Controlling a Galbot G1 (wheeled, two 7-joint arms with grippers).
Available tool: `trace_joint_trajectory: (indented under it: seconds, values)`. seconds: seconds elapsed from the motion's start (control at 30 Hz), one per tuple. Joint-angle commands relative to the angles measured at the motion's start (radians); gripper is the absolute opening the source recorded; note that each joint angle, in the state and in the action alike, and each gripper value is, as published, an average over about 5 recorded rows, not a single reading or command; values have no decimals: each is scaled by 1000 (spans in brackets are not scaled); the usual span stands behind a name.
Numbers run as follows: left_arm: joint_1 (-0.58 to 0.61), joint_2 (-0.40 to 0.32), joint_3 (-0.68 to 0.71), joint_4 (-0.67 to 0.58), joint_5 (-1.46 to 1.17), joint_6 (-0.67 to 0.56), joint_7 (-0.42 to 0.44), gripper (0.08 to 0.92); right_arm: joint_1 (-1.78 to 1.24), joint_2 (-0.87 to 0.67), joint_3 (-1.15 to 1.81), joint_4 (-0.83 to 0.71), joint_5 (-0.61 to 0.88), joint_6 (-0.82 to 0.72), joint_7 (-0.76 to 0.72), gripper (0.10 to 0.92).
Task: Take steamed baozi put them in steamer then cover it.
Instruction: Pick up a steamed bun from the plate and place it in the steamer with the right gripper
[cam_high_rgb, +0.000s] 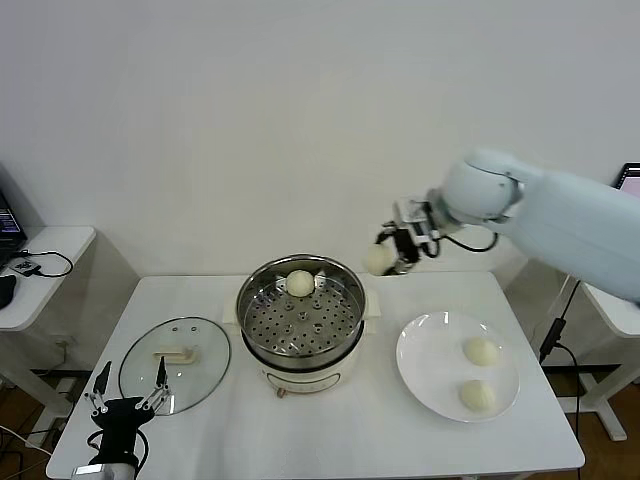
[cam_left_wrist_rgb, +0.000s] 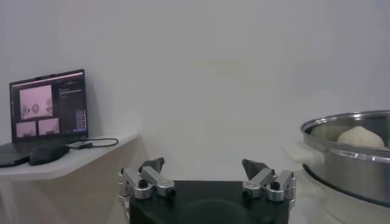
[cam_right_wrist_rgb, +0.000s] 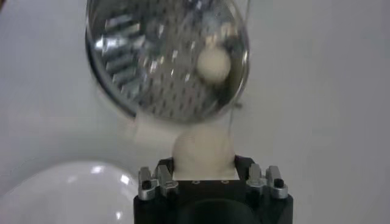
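I see cream-white baozi (cam_high_rgb: 300, 283) on the steamer's (cam_high_rgb: 300, 320) shiny perforated steel tray, a white plate (cam_high_rgb: 432, 360), white counter (cam_high_rgb: 330, 430), and clear cover (cam_high_rgb: 175, 362) with cream handle.

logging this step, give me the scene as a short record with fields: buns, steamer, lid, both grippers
buns in steamer: one baozi on the perforated tray
buns on plate: two on the white plate
bun in transit: one held by the right gripper, raised beside the steamer
cover: glass lid flat on the table, left of the steamer
left gripper: open, idle at the table's near edge by the lid
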Motion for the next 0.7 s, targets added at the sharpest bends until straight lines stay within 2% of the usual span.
trace_joint_trajectory:
  seconds: [0.03, 0.37, 0.7]
  values:
    - [1, -3, -17, -2, 1, -1, 0, 823, -29, 294, -39, -99, 119, -107, 100, 628]
    - [0, -12, -28, 0, 2, -3, 0, 823, -169, 401, -70, -213, 49, -152, 152, 628]
    - [-2, -9, -28, 8, 2, -6, 0, 823, -229, 443, -50, -282, 46, -158, 187, 628]
